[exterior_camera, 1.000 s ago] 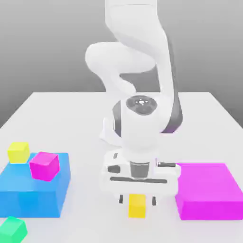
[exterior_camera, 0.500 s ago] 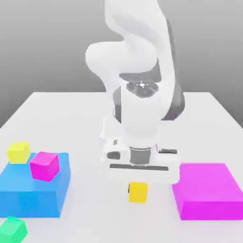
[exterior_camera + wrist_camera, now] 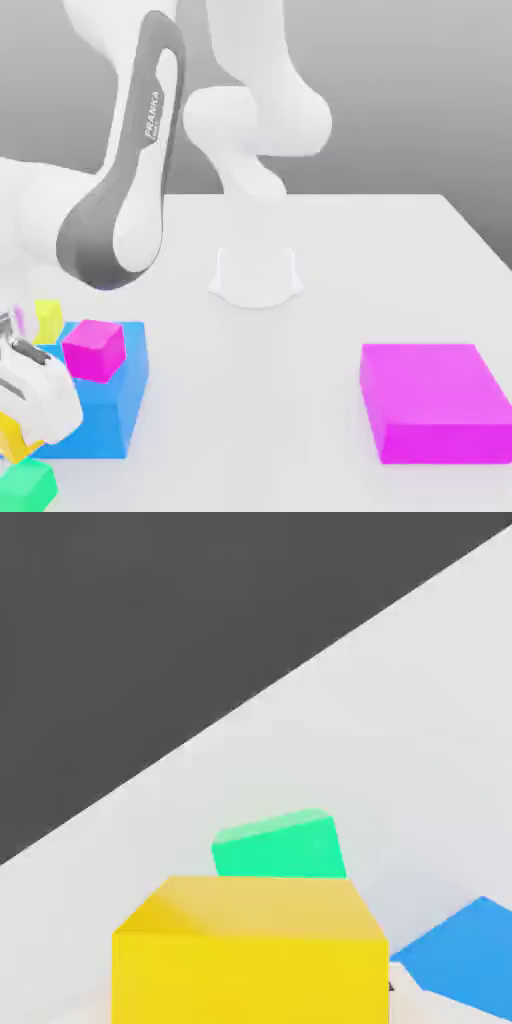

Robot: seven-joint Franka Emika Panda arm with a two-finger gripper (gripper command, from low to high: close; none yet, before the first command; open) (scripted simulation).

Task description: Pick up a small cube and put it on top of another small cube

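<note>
The gripper (image 3: 12, 440) holds the small golden yellow cube (image 3: 250, 952) between closed fingers, above the table's (image 3: 300, 330) front corner on the exterior view's left, just over the green cube (image 3: 27, 484). The big blue block (image 3: 95, 415) stands beside, carrying a magenta cube (image 3: 94, 349) and a pale yellow cube (image 3: 47, 318). The big magenta block (image 3: 435, 400) lies well apart.

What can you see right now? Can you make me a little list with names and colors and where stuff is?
held cube: golden yellow small cube, carried by the hand, above the table
target cube: green small cube, on the table just beyond and below the yellow one
big blue block: by the green cube, near the exterior view's left
small magenta cube: on top of the blue block
pale yellow small cube: on top of the blue block
big magenta block: exterior view's right
stacking: not yet done
</note>
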